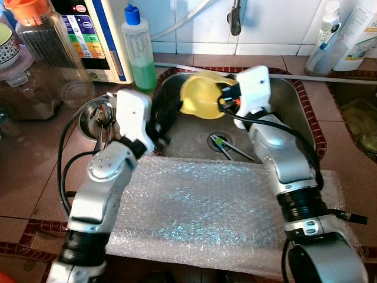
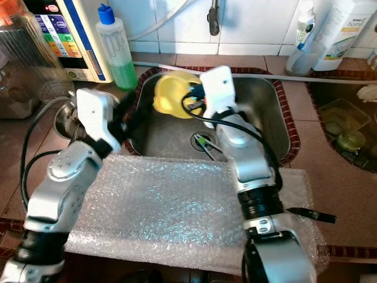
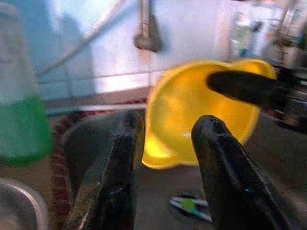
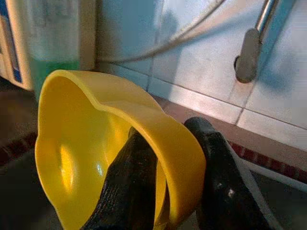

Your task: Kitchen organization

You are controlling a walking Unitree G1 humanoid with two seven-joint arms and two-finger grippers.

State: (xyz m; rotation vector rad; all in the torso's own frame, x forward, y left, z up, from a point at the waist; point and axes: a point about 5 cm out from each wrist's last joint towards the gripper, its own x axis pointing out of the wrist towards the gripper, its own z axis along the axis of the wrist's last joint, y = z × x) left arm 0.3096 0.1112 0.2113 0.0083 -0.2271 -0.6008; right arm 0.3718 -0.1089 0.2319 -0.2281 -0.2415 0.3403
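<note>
White wall tiles back a brown tiled counter (image 1: 35, 171) with a stainless steel sink (image 1: 294, 100) sunk into it. A sheet of bubble wrap (image 1: 200, 212) lies on the counter along the near edge of the sink.

Over the sink, the right claw (image 4: 168, 187) holds a yellow plastic bowl (image 1: 200, 94) tipped on its side, with one finger inside the bowl and the other outside, the two clamped on its rim. The bowl hangs above the back left part of the basin, below the faucet (image 1: 235, 17).

The left claw (image 3: 163, 167) reaches over the left edge of the sink, its fingers apart and holding nothing, pointed toward the bowl but short of it.

On the sink floor by the drain lies a small utensil with a green part (image 1: 227, 146); what it is cannot be made out.

Beside the sink's back left corner stands a bottle of green liquid with a blue cap (image 1: 138, 50), next to a white appliance with coloured buttons (image 1: 94, 35). White bottles (image 1: 353, 29) stand at the back right.
</note>
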